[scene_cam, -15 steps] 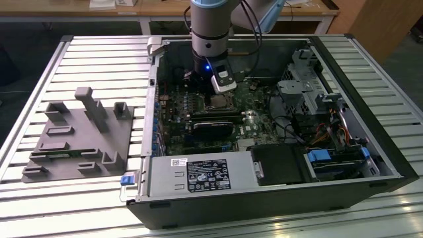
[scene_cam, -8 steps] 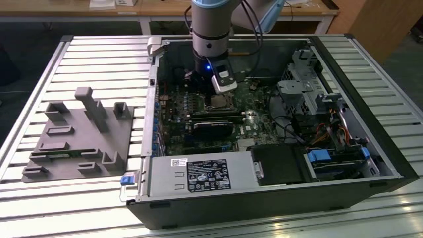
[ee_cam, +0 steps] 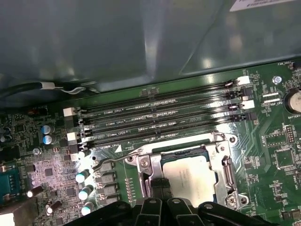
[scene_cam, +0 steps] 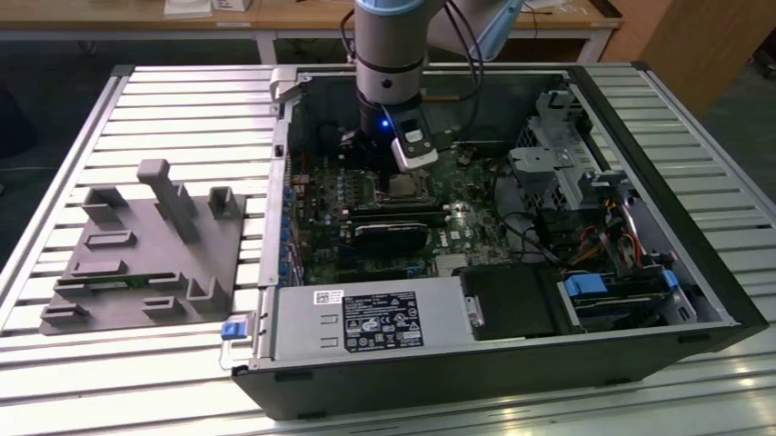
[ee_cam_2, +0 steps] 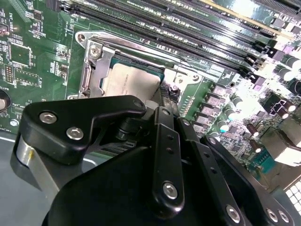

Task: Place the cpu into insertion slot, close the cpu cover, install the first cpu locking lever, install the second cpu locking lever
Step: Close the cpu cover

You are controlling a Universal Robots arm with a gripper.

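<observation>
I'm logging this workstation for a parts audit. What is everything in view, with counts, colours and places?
table: one, silvery, slatted, under everything
computer case: one, black, open, on the table
fixture block: one, grey, on the table, exterior view's left of the case
motherboard: one, green, inside the case
cpu cover: one, silvery, on the motherboard
cpu: one, silvery-tan, in the cover's window
memory slots: four, black, beside the cover
arm: one, grey, reaching into the case
gripper: one, black, by the cover's edge

table: slatted metal table (scene_cam: 73,127) | behind: wooden desk (scene_cam: 122,16), white legs | floor (scene_cam: 145,53): dark
</observation>
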